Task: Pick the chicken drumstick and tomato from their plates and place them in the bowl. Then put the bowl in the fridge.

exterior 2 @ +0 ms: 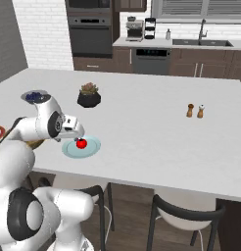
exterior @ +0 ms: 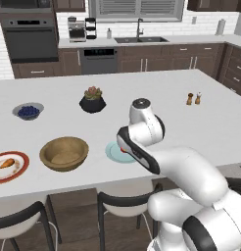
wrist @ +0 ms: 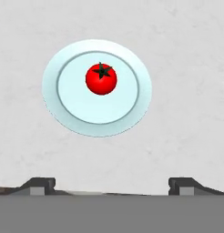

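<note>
Landmark: wooden bowl (exterior: 64,153) on the white island counter (exterior: 191,127). Bowl looks empty. Pale blue plate (exterior: 112,153) sits just right of the bowl, tomato (wrist: 101,78) resting on it, slightly off the plate's centre in the hand view. Red-rimmed plate (exterior: 10,166) sits left of the bowl, near the counter's front edge, with the chicken drumstick (exterior: 5,164) on it. Gripper (wrist: 111,185) hangs above the blue plate, jaws spread wide, empty, fingertips (wrist: 39,185) apart from the tomato. Beyond the bowl: black plant pot (exterior: 92,100), and blueberry bowl (exterior: 28,111) to its left. Salt and pepper shakers (exterior: 194,99) far right of the bowl.
</note>
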Controlling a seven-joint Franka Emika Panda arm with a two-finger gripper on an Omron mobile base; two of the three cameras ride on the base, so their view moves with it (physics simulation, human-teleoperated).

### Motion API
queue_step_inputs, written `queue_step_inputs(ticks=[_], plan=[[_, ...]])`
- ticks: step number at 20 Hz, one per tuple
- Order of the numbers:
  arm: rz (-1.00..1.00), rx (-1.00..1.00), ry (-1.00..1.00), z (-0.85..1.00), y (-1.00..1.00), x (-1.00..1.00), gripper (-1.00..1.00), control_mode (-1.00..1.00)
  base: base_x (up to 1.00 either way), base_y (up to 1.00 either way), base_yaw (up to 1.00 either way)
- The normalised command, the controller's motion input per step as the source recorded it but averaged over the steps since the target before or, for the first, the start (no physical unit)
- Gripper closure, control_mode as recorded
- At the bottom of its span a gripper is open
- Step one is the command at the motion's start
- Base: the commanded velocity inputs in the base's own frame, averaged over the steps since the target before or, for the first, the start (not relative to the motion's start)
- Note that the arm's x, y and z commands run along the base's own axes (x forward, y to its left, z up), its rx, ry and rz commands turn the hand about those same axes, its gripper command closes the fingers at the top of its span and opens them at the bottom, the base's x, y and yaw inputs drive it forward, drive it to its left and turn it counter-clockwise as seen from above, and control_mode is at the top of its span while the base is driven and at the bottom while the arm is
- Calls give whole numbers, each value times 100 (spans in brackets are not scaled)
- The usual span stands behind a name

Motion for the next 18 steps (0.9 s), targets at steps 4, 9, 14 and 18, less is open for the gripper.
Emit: queue_step_inputs(ticks=[4, 9, 14, 18], plan=[[0, 0, 0, -43, 0, 71, -100, -100, 0, 0, 0], [2, 6, 1, -4, 0, 24, -100, -100, 0, 0, 0], [1, 8, 9, -21, 0, 31, -100, -100, 0, 0, 0], [0, 6, 10, -41, 0, 28, -100, -100, 0, 0, 0]])
